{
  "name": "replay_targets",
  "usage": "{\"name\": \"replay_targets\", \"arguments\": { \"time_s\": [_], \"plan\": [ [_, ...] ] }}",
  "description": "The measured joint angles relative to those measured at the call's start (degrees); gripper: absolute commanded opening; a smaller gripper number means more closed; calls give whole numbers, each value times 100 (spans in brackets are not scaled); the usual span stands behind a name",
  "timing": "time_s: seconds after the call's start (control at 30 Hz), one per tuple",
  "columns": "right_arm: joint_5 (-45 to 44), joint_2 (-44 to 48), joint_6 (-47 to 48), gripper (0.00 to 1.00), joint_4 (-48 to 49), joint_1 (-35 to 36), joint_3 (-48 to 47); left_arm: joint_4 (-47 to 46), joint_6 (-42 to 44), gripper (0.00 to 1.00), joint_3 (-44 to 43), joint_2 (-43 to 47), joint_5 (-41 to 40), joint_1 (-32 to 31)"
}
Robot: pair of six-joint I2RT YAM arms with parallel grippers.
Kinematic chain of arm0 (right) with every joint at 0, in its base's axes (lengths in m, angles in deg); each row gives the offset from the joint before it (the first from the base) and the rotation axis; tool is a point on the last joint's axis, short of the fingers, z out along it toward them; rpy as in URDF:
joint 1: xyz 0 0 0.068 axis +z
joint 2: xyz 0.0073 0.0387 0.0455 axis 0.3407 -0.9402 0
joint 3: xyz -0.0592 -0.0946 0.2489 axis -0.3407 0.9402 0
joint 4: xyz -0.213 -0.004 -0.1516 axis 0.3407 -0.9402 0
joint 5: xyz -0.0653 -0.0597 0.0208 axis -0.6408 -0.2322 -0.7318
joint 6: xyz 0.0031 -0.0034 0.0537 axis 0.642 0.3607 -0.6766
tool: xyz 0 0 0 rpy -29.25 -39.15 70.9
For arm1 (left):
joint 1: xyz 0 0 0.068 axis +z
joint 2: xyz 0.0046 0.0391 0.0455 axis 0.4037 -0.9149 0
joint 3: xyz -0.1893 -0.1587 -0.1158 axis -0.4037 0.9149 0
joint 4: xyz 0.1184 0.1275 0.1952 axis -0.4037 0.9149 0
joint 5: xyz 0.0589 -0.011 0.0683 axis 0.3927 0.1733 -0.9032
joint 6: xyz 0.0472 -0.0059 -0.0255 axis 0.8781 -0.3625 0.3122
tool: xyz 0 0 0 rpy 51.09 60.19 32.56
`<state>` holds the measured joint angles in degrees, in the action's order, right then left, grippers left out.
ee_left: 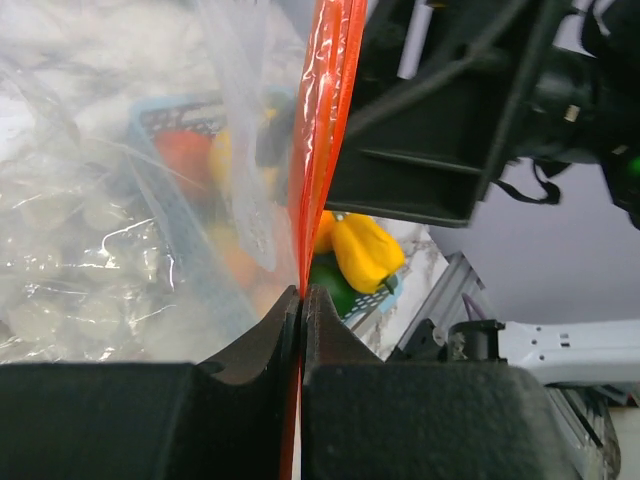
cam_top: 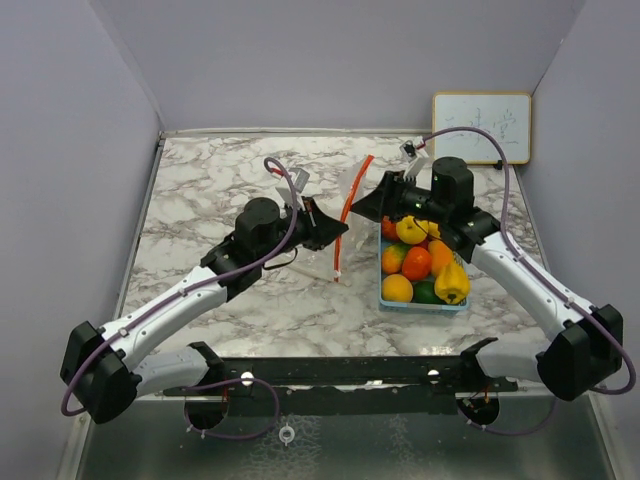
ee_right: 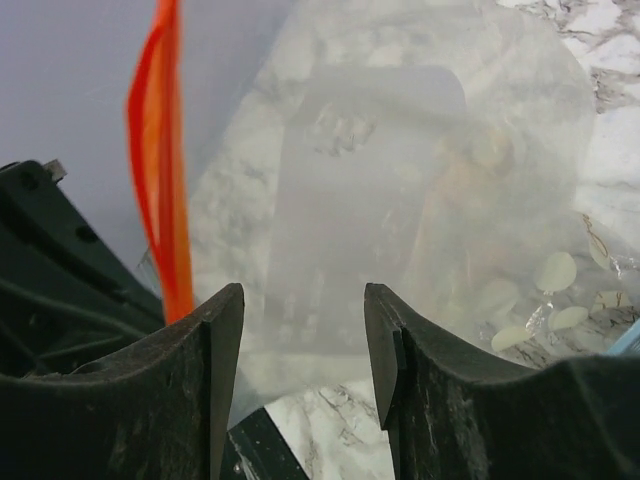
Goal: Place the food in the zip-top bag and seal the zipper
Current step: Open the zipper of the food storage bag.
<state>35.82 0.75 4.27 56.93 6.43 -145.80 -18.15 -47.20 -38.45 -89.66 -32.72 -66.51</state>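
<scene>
The clear zip-top bag (cam_top: 352, 215) with an orange zipper strip (cam_top: 350, 205) is held up above the marble table between the arms. My left gripper (cam_top: 335, 232) is shut on the zipper strip (ee_left: 318, 150), pinched between its jaws (ee_left: 301, 300). My right gripper (cam_top: 362, 206) is open just right of the bag's upper edge; in its wrist view the gripper (ee_right: 302, 310) faces the clear bag wall (ee_right: 420, 170), with the zipper (ee_right: 160, 170) to its left. The food (cam_top: 418, 262), oranges, a tomato, yellow peppers and green pieces, lies in a blue basket (cam_top: 385, 300). No food shows inside the bag.
A small whiteboard (cam_top: 481, 127) leans on the back wall at the right. The basket stands directly under my right arm. A yellow pepper (ee_left: 365, 250) and the basket show past the bag in the left wrist view. Grey walls close the table on three sides.
</scene>
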Motion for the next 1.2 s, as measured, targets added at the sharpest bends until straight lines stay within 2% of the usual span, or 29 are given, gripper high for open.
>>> {"name": "replay_targets", "arguments": {
  "time_s": [0.2, 0.4, 0.53, 0.67, 0.73, 0.87, 1.07, 1.1, 1.2],
  "plan": [
    [315, -621, -116, 52, 804, 0, 0, -328, -15, 0, 0, -221, 686, 81],
    [1139, -776, -699, 51, 2109, -7, 256, -452, -22, 0, 0, -393, 1172, 221],
    [1641, -693, -1038, 40, 2754, -7, 485, -487, -48, 0, 0, -393, 1351, 295],
    [2055, -531, -1185, 7, 2935, -7, 562, -492, -92, 0, 0, -409, 1408, 365],
    [2214, -433, -1211, 2, 2966, -7, 605, -494, -125, 0, 0, -450, 1429, 391],
    [2155, -205, -988, 2, 2551, -4, 654, -483, -168, 0, 0, -553, 1464, 420],
    [715, 177, -214, 2, 763, -4, 452, -466, -197, 0, 0, -496, 1467, 476],
    [562, 177, -111, 4, 555, -4, 382, -466, -199, 0, 0, -463, 1464, 487],
    [422, 175, 142, 22, 214, -4, 328, -466, -208, 0, 0, -354, 1482, 518]
  ]
}}
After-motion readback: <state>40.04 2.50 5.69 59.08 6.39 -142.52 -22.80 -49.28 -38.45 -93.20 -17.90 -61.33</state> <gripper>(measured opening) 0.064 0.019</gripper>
